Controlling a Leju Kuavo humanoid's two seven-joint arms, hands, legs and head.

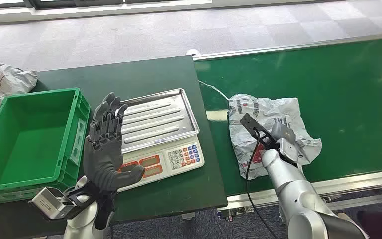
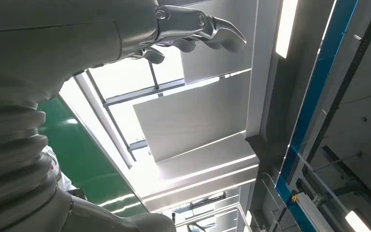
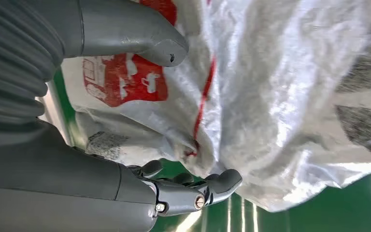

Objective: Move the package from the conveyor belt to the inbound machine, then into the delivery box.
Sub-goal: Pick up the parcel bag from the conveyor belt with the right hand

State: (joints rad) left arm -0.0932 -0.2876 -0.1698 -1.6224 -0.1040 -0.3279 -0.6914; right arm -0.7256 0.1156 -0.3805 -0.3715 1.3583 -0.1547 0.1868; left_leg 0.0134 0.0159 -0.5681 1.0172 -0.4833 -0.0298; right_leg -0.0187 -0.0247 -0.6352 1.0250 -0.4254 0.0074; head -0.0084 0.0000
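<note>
Your right hand sits on the package, right of centre in the head view on the green conveyor belt. Up close, thumb and fingers bracket a fold of the bag, but you can't tell yet if they've clamped. It's a crumpled poly mailer: probably light, soft and slippery, so bunch plenty of film. Your left hand waits with fingers spread beside the scale and green bin.
</note>
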